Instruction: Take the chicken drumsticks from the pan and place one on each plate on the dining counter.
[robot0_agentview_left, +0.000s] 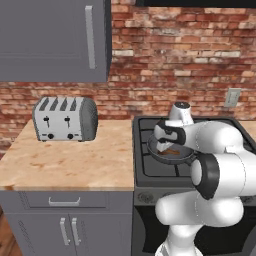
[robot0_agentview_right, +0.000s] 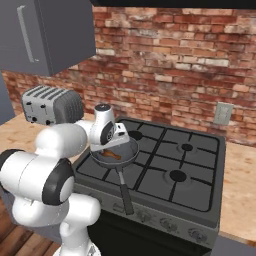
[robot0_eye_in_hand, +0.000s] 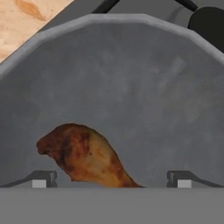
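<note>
A white Franka Panda arm (robot0_agentview_left: 220, 170) built of smooth, rounded, glossy segments, seen from both base cameras. Dark charcoal rings band the joints (robot0_agentview_right: 55, 182), one wide black collar showing on each large elbow-like link. The wrist section ends in a short white cylinder with a grey cap (robot0_agentview_left: 181, 106). A black-trimmed white hand housing carries the gripper (robot0_eye_in_hand: 111, 180), whose two small fingertips (robot0_eye_in_hand: 40, 181) are dark grey with pale square pads. No cables are visible.
</note>
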